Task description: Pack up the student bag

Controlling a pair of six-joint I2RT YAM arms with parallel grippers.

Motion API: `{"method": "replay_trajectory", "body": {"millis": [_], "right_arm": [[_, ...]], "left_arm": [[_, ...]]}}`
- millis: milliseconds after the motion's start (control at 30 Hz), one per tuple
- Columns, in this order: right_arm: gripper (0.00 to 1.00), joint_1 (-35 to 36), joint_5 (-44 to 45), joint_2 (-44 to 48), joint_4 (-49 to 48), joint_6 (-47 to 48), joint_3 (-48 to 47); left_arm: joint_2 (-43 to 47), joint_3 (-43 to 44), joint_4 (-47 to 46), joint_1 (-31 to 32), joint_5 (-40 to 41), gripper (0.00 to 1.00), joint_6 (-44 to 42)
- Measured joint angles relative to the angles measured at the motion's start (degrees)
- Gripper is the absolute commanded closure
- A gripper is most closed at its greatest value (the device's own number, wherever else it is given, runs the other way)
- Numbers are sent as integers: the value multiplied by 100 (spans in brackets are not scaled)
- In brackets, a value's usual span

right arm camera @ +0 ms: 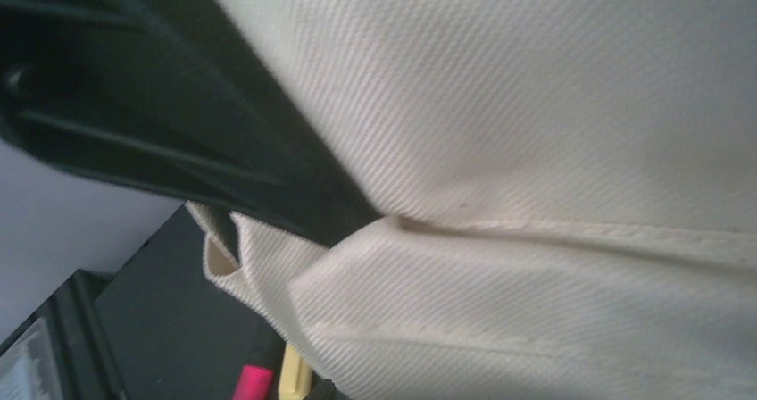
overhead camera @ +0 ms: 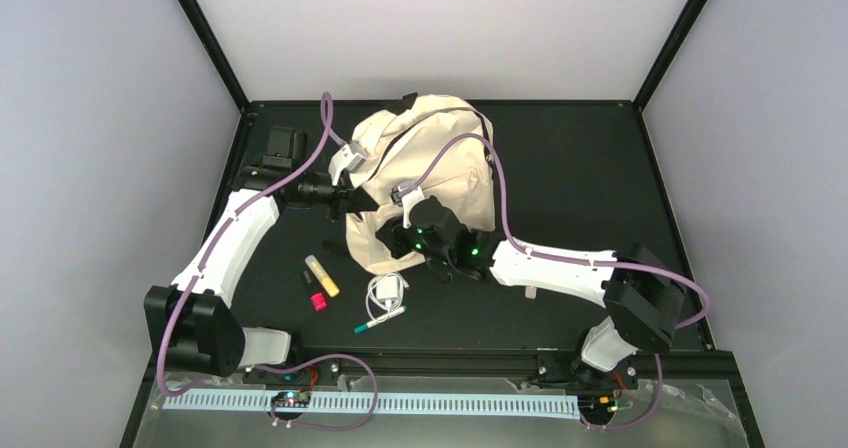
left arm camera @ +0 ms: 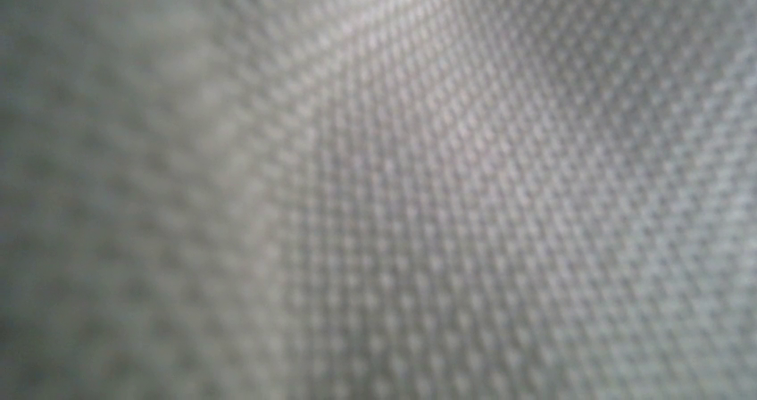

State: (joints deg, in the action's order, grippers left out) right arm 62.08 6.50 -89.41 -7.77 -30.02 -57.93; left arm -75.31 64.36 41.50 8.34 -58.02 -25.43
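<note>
The student bag [overhead camera: 440,158] is a large cream fabric backpack, slumped at the back middle of the black table. My left gripper [overhead camera: 355,200] is pressed against its left side. The left wrist view shows only blurred fabric weave [left arm camera: 384,195], and the fingers are hidden. My right gripper [overhead camera: 403,236] is at the bag's lower front edge, by a dark gap in the fabric. The right wrist view shows cream fabric [right arm camera: 536,150] and a black part [right arm camera: 178,141] close up, with no clear fingertips. I cannot tell whether either gripper is open or shut.
In front of the bag lie a yellow highlighter [overhead camera: 322,276], a black marker with a pink cap [overhead camera: 318,302], a white charger with cable [overhead camera: 386,289] and a green-tipped pen [overhead camera: 380,319]. The pink-capped marker [right arm camera: 253,384] and highlighter [right arm camera: 295,375] also show in the right wrist view.
</note>
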Motion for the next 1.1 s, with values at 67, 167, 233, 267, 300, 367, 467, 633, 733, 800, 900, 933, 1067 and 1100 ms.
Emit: {"method": "replay_trajectory", "body": {"millis": [67,167,233,267,300,367,467,633,733,800,900,933,1067,1100], "right_arm": [[74,0,227,-72,118,-63,-118],[85,22,511,-101,181,-133,-157],[91,24,632,-107,195,-175,-157],[93,24,660,-114,197,-168,-157],[94,24,691,-125,197,-166,-157],[99,26,739,-136,208,-157,-157],[99,24,833,-136,238,-122,-155],[99,-13,1032,42,358,-35,-44],[99,-164,1123,479,385,13,299],[99,-341,1158,802,424,57,527],[99,-697,1202,1182,540,127,767],[99,-831,1215,1296,588,142,852],[99,-1447,1193,1784,800,164,1287],[99,-1687,1169,1954,866,162,1432]], "left_arm": [[0,0,-2,0,-2,98,0],[0,0,0,0,-13,98,-7],[0,0,0,0,-20,98,-28],[0,0,0,0,-24,98,-35],[0,0,2,0,-26,98,-44],[0,0,9,0,-31,98,-55],[-2,0,11,0,-33,98,-72],[0,0,33,0,-31,98,-118],[0,0,118,0,-50,98,-254],[0,0,155,2,-61,98,-321],[0,2,177,4,-57,98,-398],[0,2,179,4,-57,98,-415],[0,2,214,4,-50,98,-463],[0,2,216,4,-50,98,-468]]}}
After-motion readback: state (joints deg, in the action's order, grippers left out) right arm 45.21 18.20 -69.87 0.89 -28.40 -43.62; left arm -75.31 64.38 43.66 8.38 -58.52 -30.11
